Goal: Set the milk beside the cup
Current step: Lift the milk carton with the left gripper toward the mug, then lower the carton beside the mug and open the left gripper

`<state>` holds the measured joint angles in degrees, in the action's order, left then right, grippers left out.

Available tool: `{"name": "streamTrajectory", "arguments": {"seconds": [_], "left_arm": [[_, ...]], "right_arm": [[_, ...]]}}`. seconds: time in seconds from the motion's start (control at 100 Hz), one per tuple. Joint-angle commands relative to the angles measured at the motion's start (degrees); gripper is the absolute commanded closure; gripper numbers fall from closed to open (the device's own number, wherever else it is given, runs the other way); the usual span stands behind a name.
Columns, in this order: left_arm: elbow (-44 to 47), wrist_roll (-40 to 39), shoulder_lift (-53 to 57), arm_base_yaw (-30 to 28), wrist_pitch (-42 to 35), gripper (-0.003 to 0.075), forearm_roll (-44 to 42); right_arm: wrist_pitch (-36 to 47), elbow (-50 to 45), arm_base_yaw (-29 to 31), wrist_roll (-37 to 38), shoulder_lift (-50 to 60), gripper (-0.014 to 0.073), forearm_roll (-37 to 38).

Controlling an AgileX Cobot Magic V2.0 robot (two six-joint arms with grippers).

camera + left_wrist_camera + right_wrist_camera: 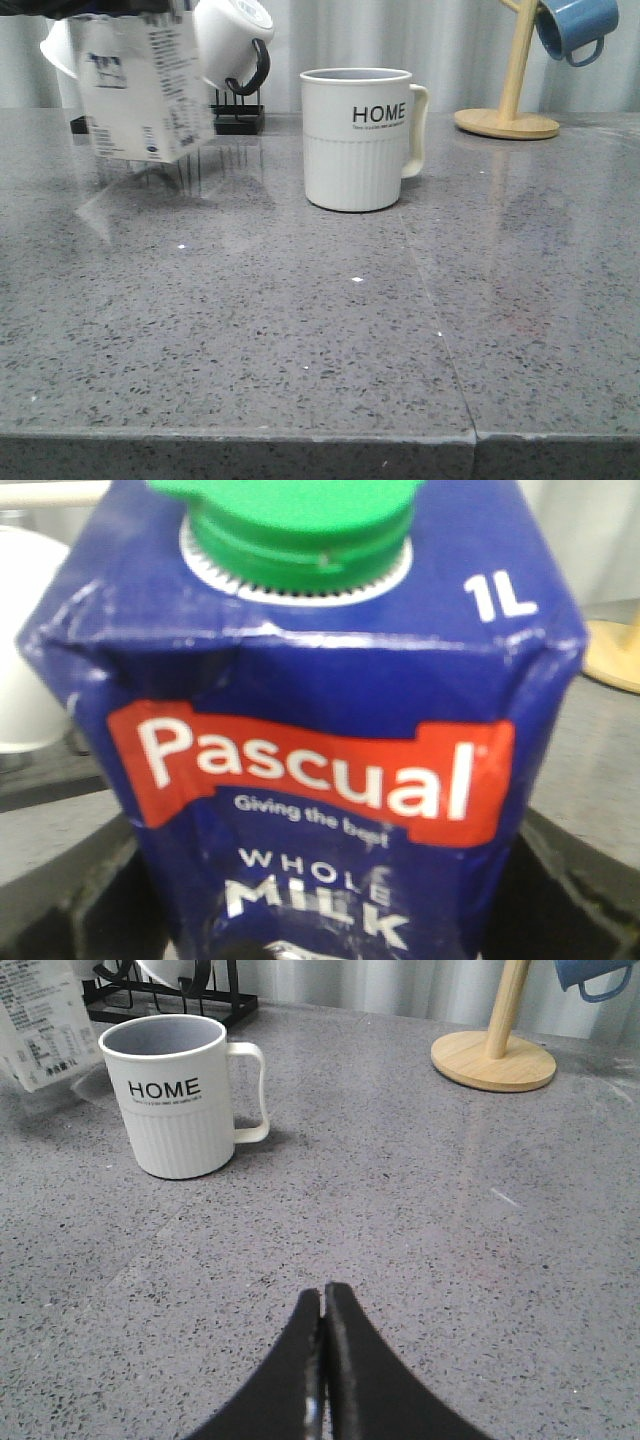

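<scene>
A: How far along is it?

B: Partway, I'd judge. The milk (140,85) hangs tilted above the table (320,340), off to the left of the cup (357,138) and apart from it. It is lifted, but not yet set down; it has to go across toward the cup and be stood upright.

A: And the tools?

B: The left tool (320,920) holds the milk: in its wrist view the carton fills the frame between dark fingers (90,900). The right tool (322,1360) is closed on nothing, well above bare table, well short of the cup.

A: What does each view add?

B: Only the left wrist shows the green cap (300,530) and the blue front. The front view shows the gap under the carton. The right wrist shows the cup's empty inside.
</scene>
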<state>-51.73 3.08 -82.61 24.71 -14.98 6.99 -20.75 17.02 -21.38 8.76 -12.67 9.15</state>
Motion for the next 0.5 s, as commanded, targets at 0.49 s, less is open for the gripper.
{"name": "streamTrajectory", "arguments": {"seconds": [0.49], "left_arm": [[-4.94,-0.52,-2.16,9.88,-4.28,0.0365,0.99]], "right_arm": [[4.04,1.47,0.20,-0.16,-0.54,0.0659,0.15]]}}
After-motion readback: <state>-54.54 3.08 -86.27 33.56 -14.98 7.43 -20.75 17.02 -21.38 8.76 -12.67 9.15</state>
